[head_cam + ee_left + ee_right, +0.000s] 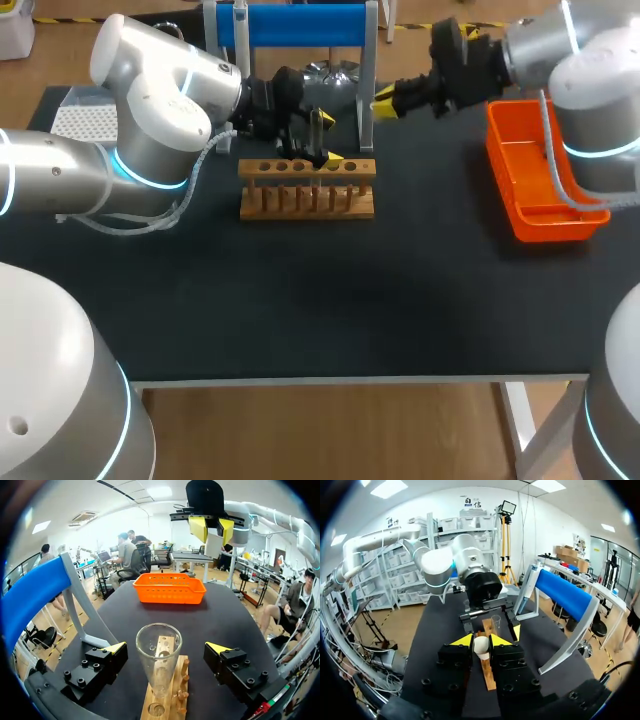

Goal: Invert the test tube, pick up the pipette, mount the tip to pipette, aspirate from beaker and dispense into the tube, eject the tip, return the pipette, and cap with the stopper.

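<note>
Spanning the black tabletop (320, 290) were a wooden test tube rack (307, 190) at its rear middle, a blue-barred stand (290, 25) behind that, an orange basket (530, 175) at the right edge and a white perforated tray (85, 122) at the rear left. The left gripper (166, 647) hung over the rack with its fingers wide apart, the glass test tube (159, 665) standing mouth-up in the rack between them, touched by neither. The right gripper (481, 641) hovered beside the stand's right post, fingers pinched on a white stopper (481, 646).
</note>
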